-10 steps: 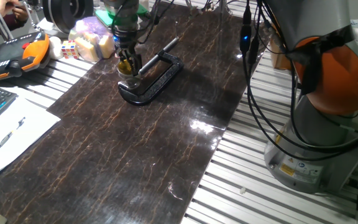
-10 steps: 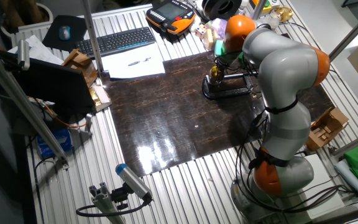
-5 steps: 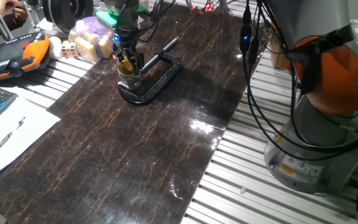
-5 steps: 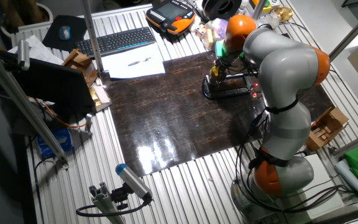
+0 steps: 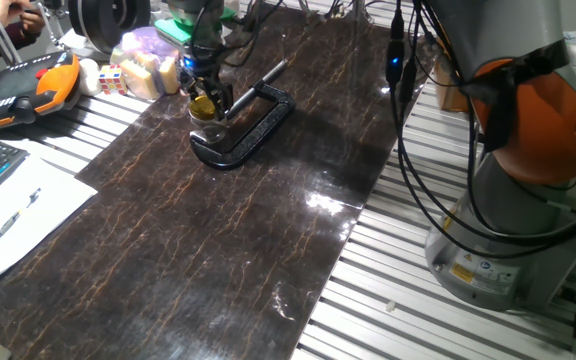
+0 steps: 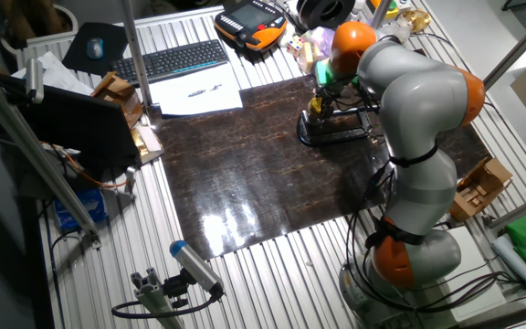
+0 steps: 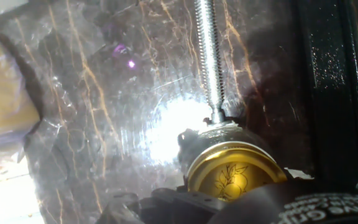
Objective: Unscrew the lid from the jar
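Observation:
The gold-yellow lid [image 7: 234,175] with a flower print fills the lower middle of the hand view. It lies between my gripper's [image 7: 232,200] dark fingers [image 7: 166,208], which are shut on it. Under it shows the glass shoulder of the small jar [image 7: 207,140], pressed by the clamp's silver screw [image 7: 209,56]. From the fixed cameras, the gripper [image 5: 204,102] [image 6: 316,104] points straight down at the jar [image 5: 208,122], which sits in the mouth of the black C-clamp [image 5: 253,125]. Whether lid and jar are still joined I cannot tell.
The C-clamp [image 6: 336,135] lies on a dark marbled mat [image 5: 218,230]. Behind the gripper are plastic-wrapped items [image 5: 148,65], an orange teach pendant [image 5: 23,85], a keyboard [image 6: 172,59] and paper [image 6: 194,91]. The arm's base [image 5: 528,150] and cables stand at the right.
The hand has stayed in place over the jar but looks a little turned. The lid stays between the fingers; the clamp has not moved.

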`<state>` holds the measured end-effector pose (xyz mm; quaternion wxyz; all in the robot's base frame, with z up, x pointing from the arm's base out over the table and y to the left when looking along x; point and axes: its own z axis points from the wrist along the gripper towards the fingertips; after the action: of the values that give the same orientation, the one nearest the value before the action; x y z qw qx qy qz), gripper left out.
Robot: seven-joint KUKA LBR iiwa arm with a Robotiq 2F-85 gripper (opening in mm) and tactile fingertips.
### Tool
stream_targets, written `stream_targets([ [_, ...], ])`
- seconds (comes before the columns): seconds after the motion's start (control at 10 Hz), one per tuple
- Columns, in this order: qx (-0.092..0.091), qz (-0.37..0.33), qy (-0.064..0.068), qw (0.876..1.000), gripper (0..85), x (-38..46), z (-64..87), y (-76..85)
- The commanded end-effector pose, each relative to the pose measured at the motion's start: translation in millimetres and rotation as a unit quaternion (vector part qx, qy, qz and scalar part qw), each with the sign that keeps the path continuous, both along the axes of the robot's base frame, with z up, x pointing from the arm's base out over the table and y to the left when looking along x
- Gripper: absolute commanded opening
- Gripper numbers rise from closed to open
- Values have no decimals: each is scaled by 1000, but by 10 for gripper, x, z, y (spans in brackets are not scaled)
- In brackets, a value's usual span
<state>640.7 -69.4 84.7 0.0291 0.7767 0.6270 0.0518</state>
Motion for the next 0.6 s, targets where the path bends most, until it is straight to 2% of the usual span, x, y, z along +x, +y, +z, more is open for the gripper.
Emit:
stream_targets([
  [0.0, 0, 5, 0, 1000, 7, 0, 0, 1],
  [0.5, -3, 49, -7, 999, 7, 1, 0, 2],
])
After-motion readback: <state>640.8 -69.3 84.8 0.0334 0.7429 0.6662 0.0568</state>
